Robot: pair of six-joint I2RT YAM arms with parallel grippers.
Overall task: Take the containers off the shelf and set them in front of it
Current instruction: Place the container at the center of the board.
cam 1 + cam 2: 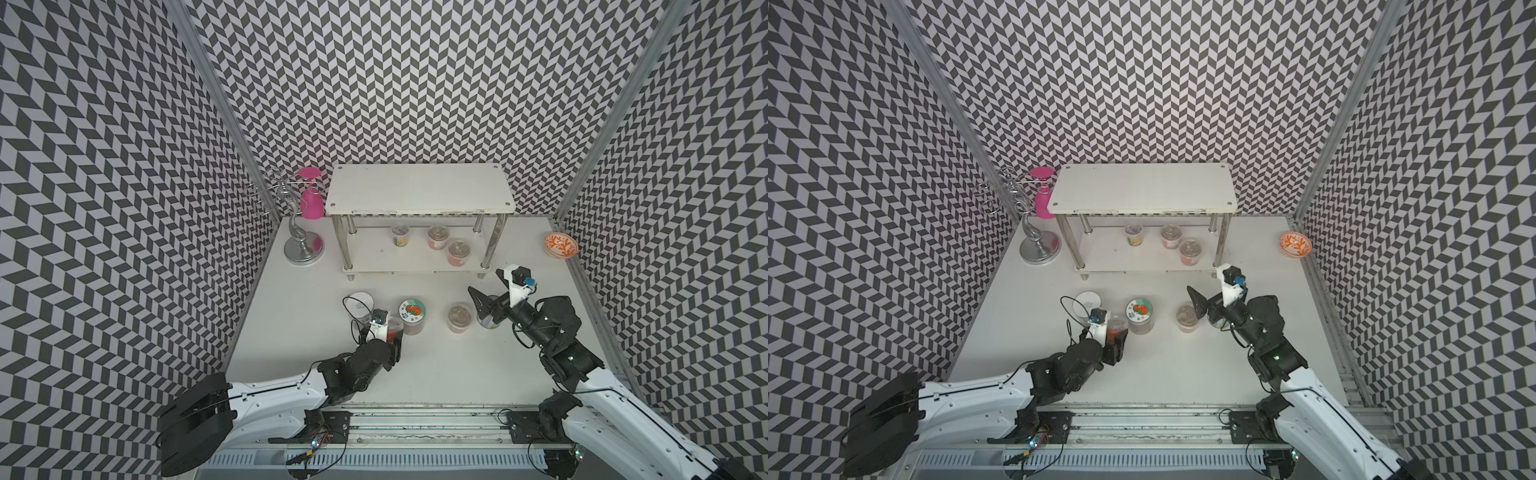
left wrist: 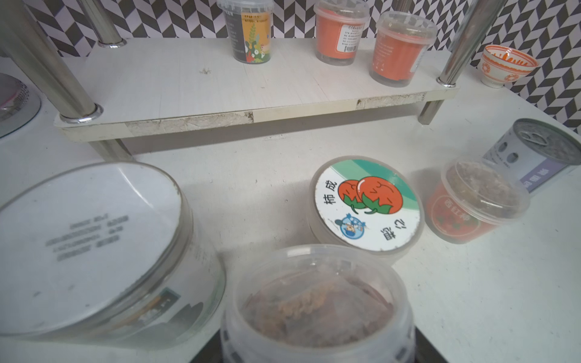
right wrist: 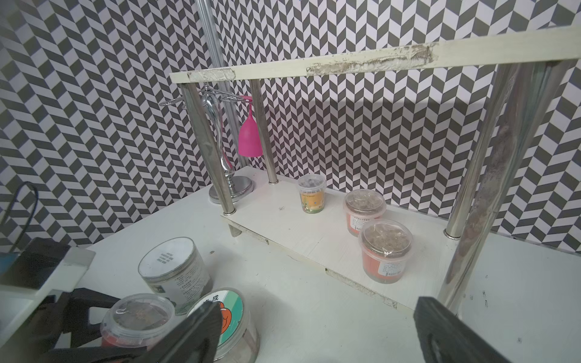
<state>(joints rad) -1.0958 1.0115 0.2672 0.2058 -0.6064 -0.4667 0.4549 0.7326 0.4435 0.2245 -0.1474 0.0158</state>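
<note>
In both top views the shelf [image 1: 419, 191] is flat white board on chrome tube legs. Its lower tier carries a yellow-labelled cup [image 1: 400, 235], a rear red cup [image 1: 438, 237] and a front red cup [image 1: 458, 253]. In front, on the matte white table [image 1: 291, 332], stand a white-lidded jar [image 1: 360, 305], a tomato-lidded jar [image 1: 412, 312], a lone red cup [image 1: 459, 319] and a tin can [image 1: 490, 323], which is mostly hidden beneath the right gripper [image 1: 484, 280]. That gripper's jaws gape wide around nothing. The left gripper [image 1: 394, 337] clamps the held cup [image 1: 397, 328] and covers much of it.

In the left wrist view the held cup is translucent ribbed plastic, its clear lid over brown flakes. It is blurred and cut by the frame. The fingers show only as dark slivers. The jar's lid print is unreadable, and the can's grey pull-tab top is cropped.

In the right wrist view two black fingers stand well apart, one masking part of the tomato lid. The shelf's edge tape is scuffed, and one leg looks mottled. Whether the held cup touches the table I cannot tell.
</note>
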